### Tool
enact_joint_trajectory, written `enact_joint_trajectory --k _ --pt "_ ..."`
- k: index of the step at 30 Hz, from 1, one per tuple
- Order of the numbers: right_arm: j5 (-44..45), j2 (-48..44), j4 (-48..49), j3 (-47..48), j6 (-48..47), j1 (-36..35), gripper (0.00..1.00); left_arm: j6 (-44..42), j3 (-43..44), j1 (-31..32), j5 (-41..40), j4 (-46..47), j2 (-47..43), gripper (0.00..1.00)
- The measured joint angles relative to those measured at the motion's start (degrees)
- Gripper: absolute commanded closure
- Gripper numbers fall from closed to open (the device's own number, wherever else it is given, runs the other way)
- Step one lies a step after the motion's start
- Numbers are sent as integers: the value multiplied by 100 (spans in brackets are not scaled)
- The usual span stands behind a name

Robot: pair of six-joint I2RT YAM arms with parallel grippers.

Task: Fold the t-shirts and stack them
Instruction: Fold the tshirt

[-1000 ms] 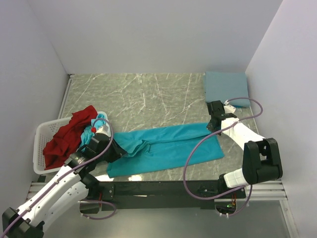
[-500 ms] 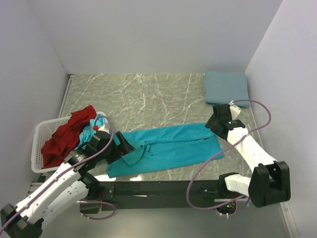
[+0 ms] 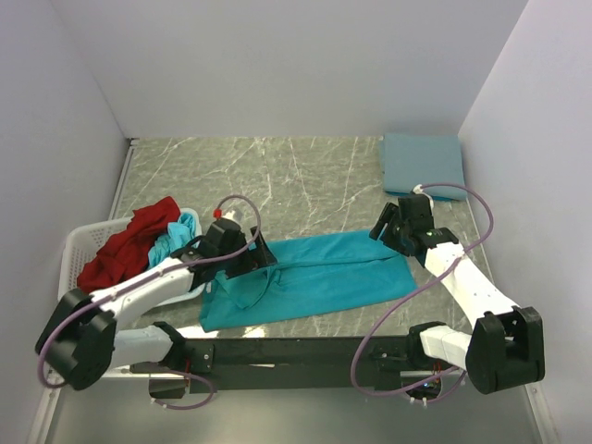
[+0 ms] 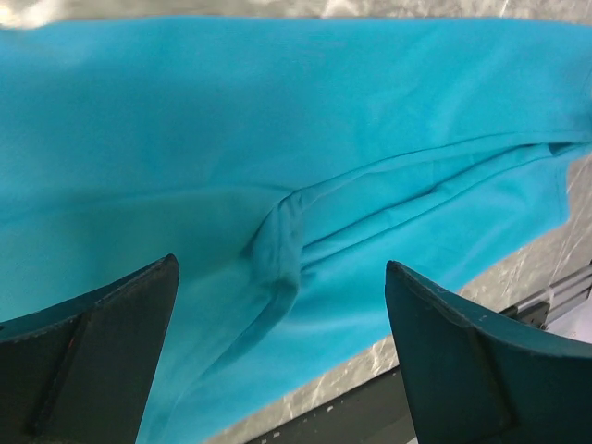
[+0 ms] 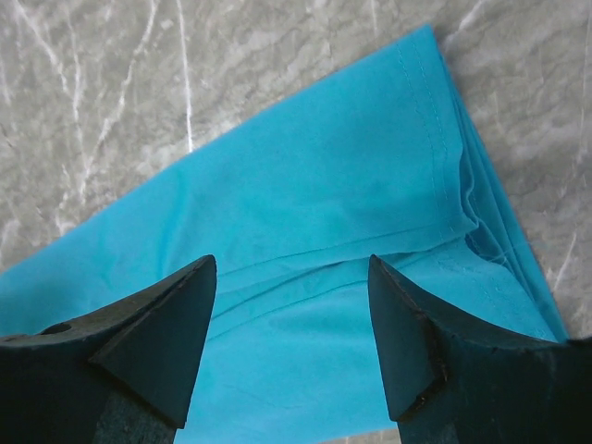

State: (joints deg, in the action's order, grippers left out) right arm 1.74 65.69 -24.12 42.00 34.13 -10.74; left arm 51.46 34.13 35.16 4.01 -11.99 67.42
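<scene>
Jaws gape wide on left gripper (image 4: 279, 268) and right gripper (image 5: 291, 264) — soft, creased teal t-shirt (image 3: 324, 273) beneath.

A robotics lab test cell: plain pale partition walls (image 3: 277, 65) rise beyond the left hand (image 3: 265, 261) and right hand (image 3: 379, 230), boxing in a marble-patterned worktop (image 3: 305, 176); purple cables (image 3: 353, 342) loop behind them.

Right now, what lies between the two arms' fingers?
The teal shirt, spread long on the table. The top view shows it spanning from the left fingers to the right fingers.
</scene>
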Motion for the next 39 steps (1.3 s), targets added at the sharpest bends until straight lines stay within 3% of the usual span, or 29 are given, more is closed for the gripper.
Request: enact_joint_trajectory --k 10,18,30,39 --pt "151 -9 -76 -46 -11 0 26 -289 160 654 361 791 1060 5" --pt "229 -9 -90 -146 -11 0 26 -535 533 1360 -48 623 1113 6" --pt "199 57 -61 -157 -15 0 25 -643 962 1405 -1145 -507 955 5" --pt "195 87 -42 -157 -15 0 25 -837 1325 1405 -992 -221 1394 7"
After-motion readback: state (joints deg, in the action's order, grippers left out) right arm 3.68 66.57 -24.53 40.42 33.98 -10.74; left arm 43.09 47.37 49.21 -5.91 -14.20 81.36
